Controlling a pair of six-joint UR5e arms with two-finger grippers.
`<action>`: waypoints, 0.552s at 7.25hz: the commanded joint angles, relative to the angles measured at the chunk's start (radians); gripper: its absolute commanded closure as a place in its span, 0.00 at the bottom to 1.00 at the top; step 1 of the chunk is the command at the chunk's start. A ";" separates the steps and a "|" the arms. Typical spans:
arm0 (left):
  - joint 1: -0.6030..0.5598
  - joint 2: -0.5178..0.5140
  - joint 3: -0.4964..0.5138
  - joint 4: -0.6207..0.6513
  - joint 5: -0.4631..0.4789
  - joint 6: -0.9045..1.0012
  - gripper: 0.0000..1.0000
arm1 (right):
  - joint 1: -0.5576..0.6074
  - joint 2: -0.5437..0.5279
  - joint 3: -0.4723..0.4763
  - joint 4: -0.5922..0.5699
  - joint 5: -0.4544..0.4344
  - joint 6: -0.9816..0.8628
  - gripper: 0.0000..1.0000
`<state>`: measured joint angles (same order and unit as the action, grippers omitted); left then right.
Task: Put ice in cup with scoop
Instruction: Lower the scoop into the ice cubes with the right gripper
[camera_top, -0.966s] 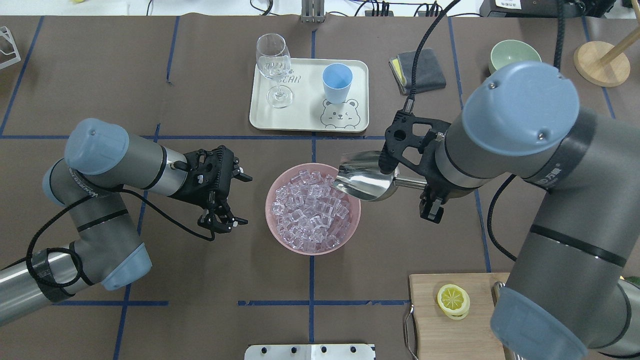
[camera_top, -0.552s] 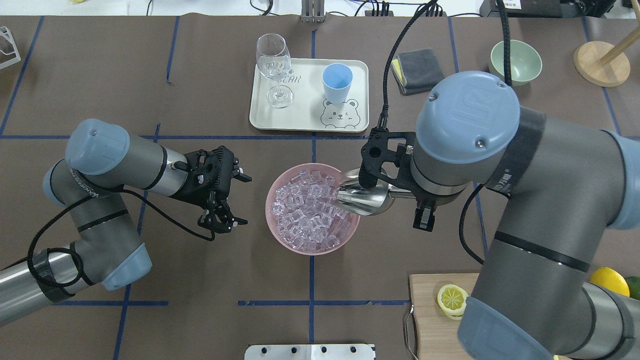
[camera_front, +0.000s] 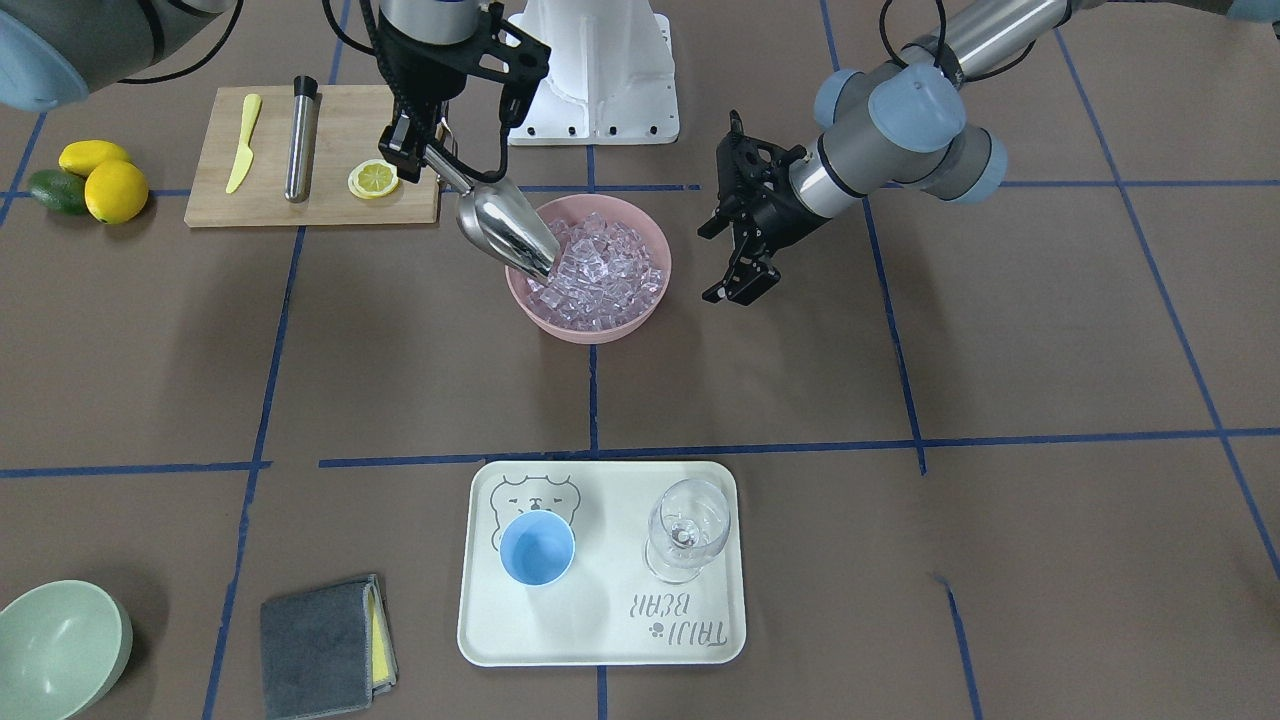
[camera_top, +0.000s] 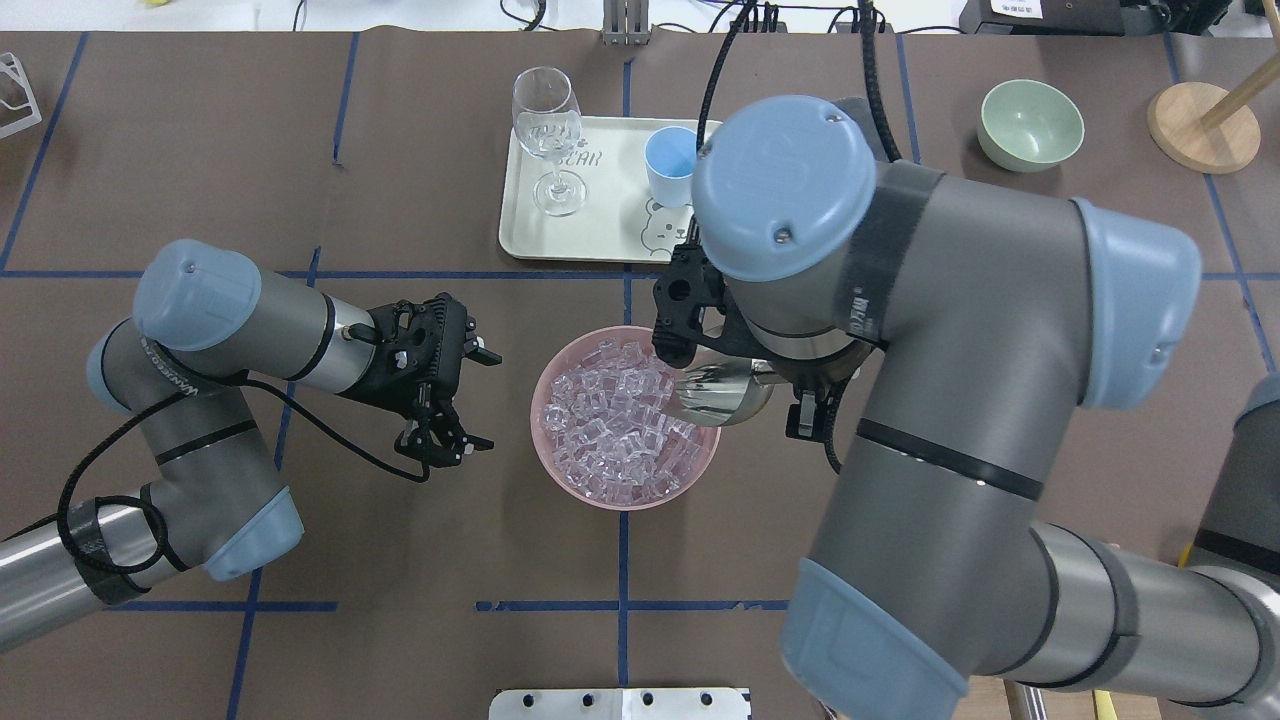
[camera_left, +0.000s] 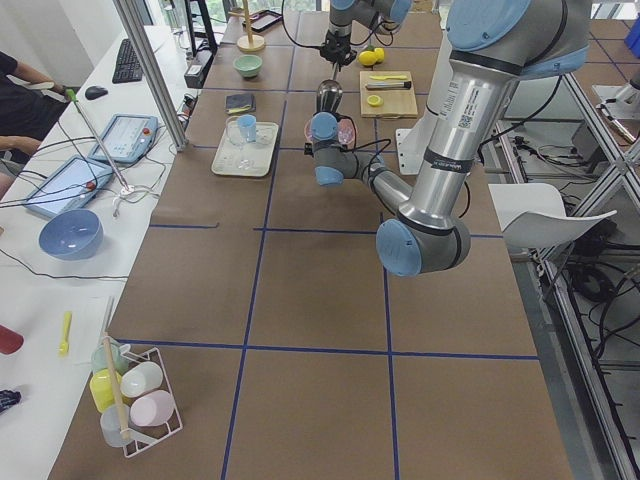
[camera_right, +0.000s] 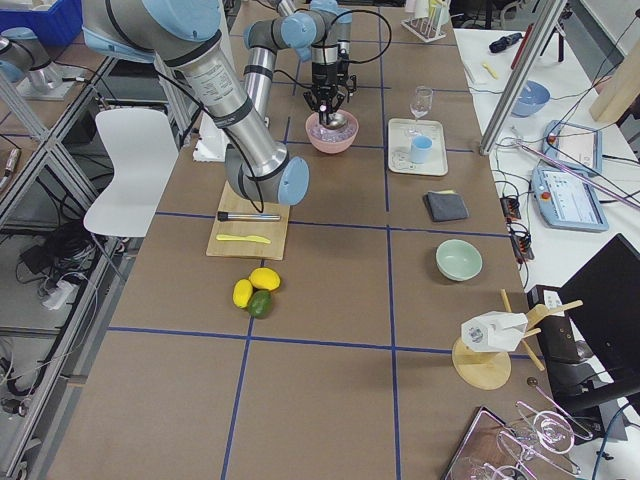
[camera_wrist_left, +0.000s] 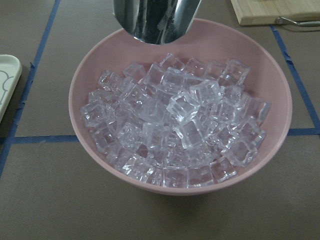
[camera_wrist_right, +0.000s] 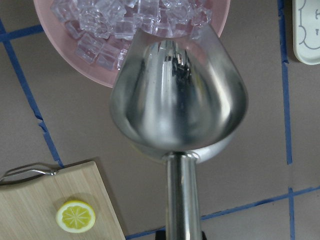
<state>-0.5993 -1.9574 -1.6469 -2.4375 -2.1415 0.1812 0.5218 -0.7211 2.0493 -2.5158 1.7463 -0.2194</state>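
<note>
The steel scoop (camera_front: 505, 235) is tilted mouth-down, its lip over the near rim of the pink bowl (camera_front: 620, 322) and at the edge of the ice (camera_front: 600, 268). My right gripper (camera_front: 435, 160) is shut on the scoop's handle (camera_wrist_right: 182, 195). In the right wrist view the scoop's trough (camera_wrist_right: 180, 100) holds no ice. The ice (camera_wrist_left: 175, 120) fills the bowl in a heap. The light-blue cup (camera_front: 537, 548) stands empty on the white tray (camera_front: 600, 640), far from the bowl. My left gripper (camera_top: 487, 400) hangs open beside the bowl, holding nothing.
A wine glass (camera_front: 688, 525) shares the tray. A cutting board (camera_front: 320, 200) carries a lemon slice, a yellow knife and a steel rod. Lemons (camera_front: 115, 190), a green bowl (camera_front: 60, 645) and a grey cloth (camera_front: 320, 645) lie around. My right arm (camera_top: 900, 300) is clear of the tray.
My right arm shifted a little and turned the scoop slightly, keeping its lip at the ice. The left arm stayed still.
</note>
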 joint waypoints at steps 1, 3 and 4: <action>0.001 0.000 0.001 0.000 0.000 -0.002 0.00 | -0.035 0.081 -0.067 -0.096 -0.056 -0.005 1.00; 0.003 0.000 0.001 0.000 0.000 -0.002 0.00 | -0.063 0.083 -0.097 -0.097 -0.080 -0.005 1.00; 0.003 0.000 0.001 0.000 0.000 -0.002 0.00 | -0.083 0.080 -0.098 -0.097 -0.085 -0.005 1.00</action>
<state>-0.5971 -1.9574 -1.6460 -2.4375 -2.1414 0.1796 0.4614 -0.6402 1.9586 -2.6107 1.6719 -0.2239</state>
